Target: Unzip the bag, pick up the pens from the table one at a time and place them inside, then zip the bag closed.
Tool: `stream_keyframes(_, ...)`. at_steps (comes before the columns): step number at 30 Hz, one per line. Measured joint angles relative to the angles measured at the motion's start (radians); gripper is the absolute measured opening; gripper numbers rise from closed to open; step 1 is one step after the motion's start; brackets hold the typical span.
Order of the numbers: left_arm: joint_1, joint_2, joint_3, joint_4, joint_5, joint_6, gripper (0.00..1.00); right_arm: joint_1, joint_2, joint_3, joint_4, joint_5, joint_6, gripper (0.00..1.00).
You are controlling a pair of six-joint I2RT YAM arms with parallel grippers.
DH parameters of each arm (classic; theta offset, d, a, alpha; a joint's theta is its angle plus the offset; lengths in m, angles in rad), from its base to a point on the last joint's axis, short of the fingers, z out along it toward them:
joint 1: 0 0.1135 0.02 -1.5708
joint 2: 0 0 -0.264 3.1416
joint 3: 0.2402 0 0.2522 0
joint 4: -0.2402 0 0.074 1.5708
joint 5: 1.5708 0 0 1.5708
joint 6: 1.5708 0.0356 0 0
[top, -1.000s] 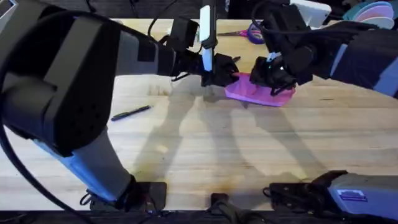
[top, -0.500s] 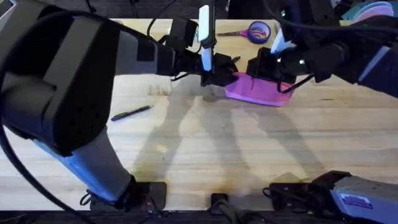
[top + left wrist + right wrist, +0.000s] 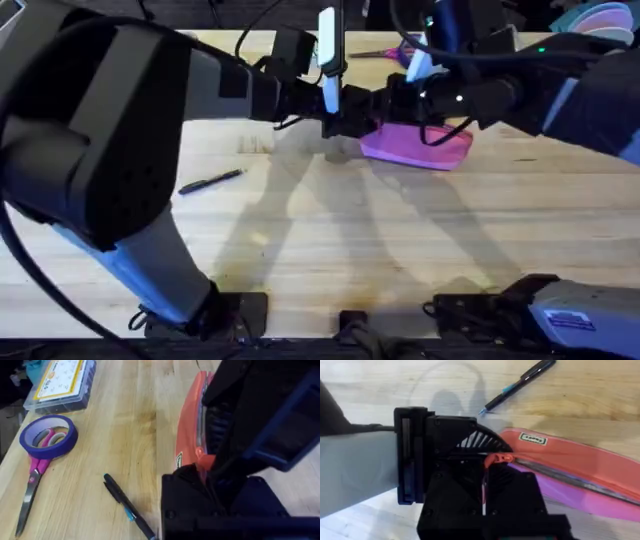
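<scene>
I see both grippers, left point(image 3: 350, 112) and right point(image 3: 398, 103), pinching the bag point(image 3: 425, 146) at its end, fingers closed on it.

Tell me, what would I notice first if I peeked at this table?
The bright pink bag at the far middle of the table, with the left tool and the right tool meeting at its left end. Then a lone black pen lying toward the left.

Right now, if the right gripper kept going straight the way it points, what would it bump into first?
Probably the left gripper, right ahead of it, pinching the bag end. The right gripper is almost touching it already, though depth is hard to judge.
</scene>
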Motion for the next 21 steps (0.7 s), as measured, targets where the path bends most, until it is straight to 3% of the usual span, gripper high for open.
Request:
stream_keyframes(7, 0.0, 0.0, 0.0, 0.0, 0.003, 0.0, 0.042, 0.01, 0.003, 0.0, 0.006, -0.002, -0.007, 0.051)
stream_keyframes(14, -0.002, 0.0, 0.0, -0.004, 0.004, 0.003, 0.042, 0.008, -0.043, 0.004, -0.035, 0.018, -0.1, 0.963)
stream_keyframes(21, -0.003, 0.0, 0.0, 0.0, 0.003, 0.0, 0.042, 0.027, -0.187, 0.004, -0.221, 0.071, -0.234, 0.997)
